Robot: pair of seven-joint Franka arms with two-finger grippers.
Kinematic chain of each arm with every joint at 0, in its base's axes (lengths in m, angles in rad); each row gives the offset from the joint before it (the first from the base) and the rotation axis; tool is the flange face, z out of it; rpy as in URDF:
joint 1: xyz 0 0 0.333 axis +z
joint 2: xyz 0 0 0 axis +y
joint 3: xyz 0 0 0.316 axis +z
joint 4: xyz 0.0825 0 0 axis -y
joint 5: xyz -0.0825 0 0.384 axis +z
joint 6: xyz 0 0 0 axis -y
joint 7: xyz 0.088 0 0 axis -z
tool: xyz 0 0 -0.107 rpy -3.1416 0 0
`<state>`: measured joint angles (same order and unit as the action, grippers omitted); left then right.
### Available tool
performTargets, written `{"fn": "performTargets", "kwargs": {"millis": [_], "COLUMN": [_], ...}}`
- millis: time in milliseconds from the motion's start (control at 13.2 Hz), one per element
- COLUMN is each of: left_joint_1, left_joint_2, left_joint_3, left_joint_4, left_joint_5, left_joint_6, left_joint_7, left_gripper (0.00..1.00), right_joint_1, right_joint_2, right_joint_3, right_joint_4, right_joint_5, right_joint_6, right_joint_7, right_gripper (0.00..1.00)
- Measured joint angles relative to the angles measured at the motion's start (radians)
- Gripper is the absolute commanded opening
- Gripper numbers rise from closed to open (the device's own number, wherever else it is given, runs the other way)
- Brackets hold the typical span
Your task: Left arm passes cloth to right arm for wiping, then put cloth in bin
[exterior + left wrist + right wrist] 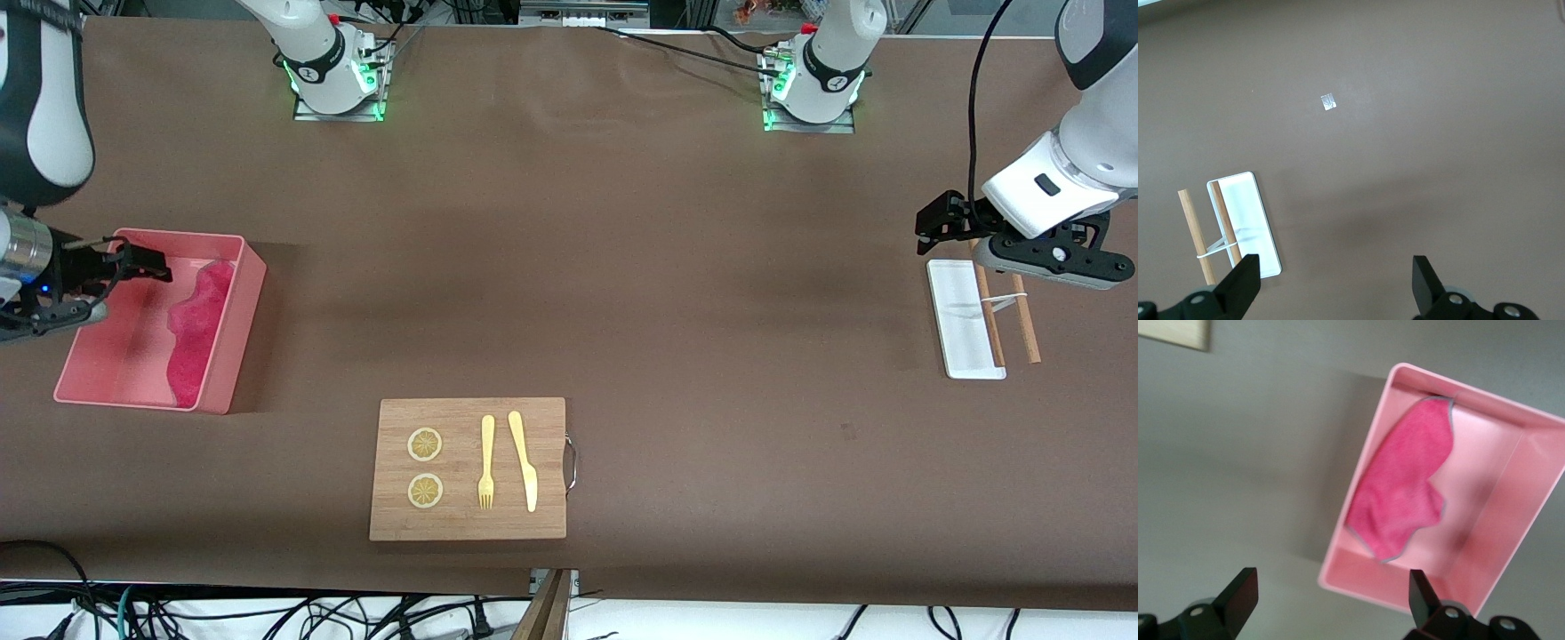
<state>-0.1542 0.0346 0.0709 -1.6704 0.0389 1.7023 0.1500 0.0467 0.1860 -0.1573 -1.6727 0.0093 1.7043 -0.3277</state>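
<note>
The magenta cloth (197, 331) (1405, 487) lies crumpled inside the pink bin (107, 391) (1511, 520), along the wall toward the left arm's end of the table. My right gripper (133, 267) (1328, 593) hangs over the bin's rim, open, with nothing between its fingers and clear of the cloth. My left gripper (942, 220) (1335, 283) waits open and empty above the table at the left arm's end, beside a small white tray (965, 329) (1245, 220).
Two wooden sticks (1022, 320) (1195, 233) tied with a band rest against the white tray. A wooden cutting board (468, 524) nearer the front camera carries two lemon slices (425, 444), a yellow fork (486, 462) and a knife (524, 462). A small foil scrap (1329, 102) lies on the brown table.
</note>
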Motion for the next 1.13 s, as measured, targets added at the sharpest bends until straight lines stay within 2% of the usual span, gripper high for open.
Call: {"fn": "performTargets", "kwargs": {"millis": [151,453,1132], "left_joint_1": [0.000,0.000,0.000], "left_joint_2": [0.000,0.000,0.000], "left_joint_3": [0.000,0.000,0.000], "left_joint_4": [0.000,0.000,0.000], "left_joint_5": [0.000,0.000,0.000], "left_joint_6": [0.000,-0.001,-0.001], "left_joint_7": [0.000,0.000,0.000], "left_gripper": [1.00,1.00,1.00], "right_joint_1": [0.003,0.009,0.009], "right_joint_2": [-0.072,-0.181,-0.191], "right_joint_3": [0.055,0.125,0.147], "right_joint_4": [0.001,0.001,0.000], "right_joint_5": [0.000,0.000,0.002], "right_joint_6": [-0.058,-0.144,-0.153], "right_joint_7": [0.106,0.210,0.214], "right_gripper": [1.00,1.00,1.00]}}
